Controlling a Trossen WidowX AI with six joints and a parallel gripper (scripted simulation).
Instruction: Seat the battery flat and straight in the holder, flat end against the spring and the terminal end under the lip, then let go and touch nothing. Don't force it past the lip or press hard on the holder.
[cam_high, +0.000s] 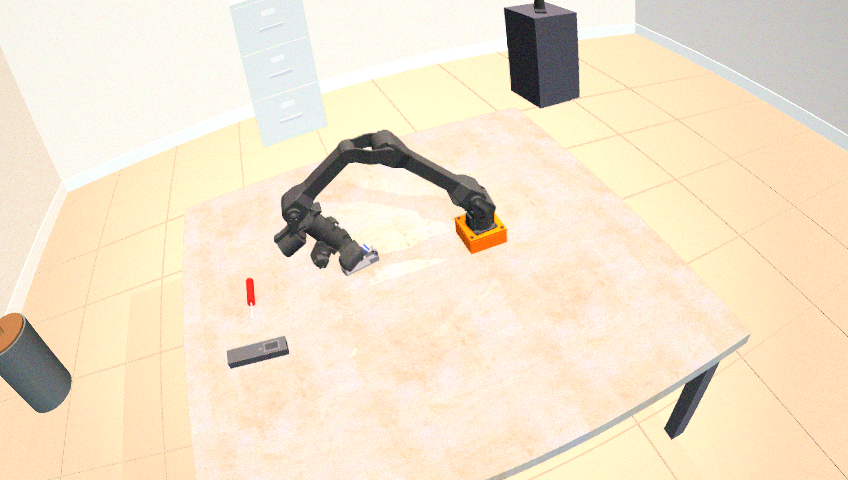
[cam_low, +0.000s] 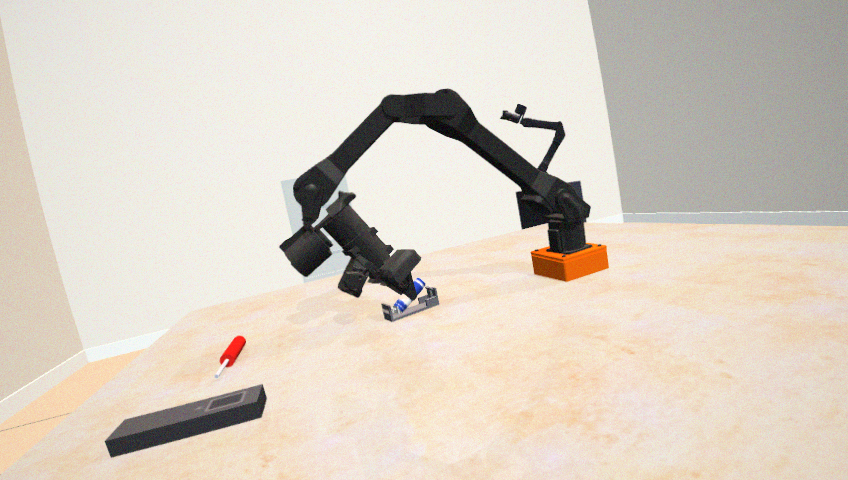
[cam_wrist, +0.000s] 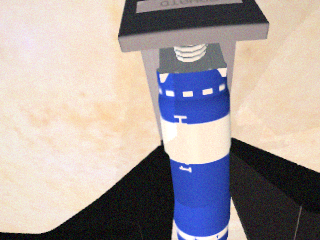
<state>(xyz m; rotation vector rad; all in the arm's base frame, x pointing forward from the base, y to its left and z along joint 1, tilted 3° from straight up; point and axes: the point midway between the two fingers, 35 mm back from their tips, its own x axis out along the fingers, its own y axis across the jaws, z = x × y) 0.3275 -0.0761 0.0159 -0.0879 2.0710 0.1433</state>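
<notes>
The blue battery (cam_high: 365, 247) (cam_low: 401, 305) (cam_wrist: 197, 187) with a white band is held tilted over the grey holder (cam_high: 367, 263) (cam_low: 416, 312) (cam_wrist: 195, 41). Its flat end is low inside the holder, against or very near the plate in front of the spring (cam_wrist: 190, 53); exact contact cannot be told. Its other end is raised above the holder's far end, nearer the arm's base. The gripper (cam_low: 411, 295) (cam_wrist: 197, 145) is shut on the battery's middle, one dark finger on each side. The terminal tip and the lip are hidden in the wrist view.
A red screwdriver (cam_high: 250, 291) (cam_low: 232, 350) and a long dark box (cam_high: 257, 352) (cam_low: 184, 422) lie on the table (cam_high: 476, 356) (cam_low: 535, 386), away from the holder. The arm's orange base (cam_high: 487, 240) (cam_low: 569, 263) stands farther right.
</notes>
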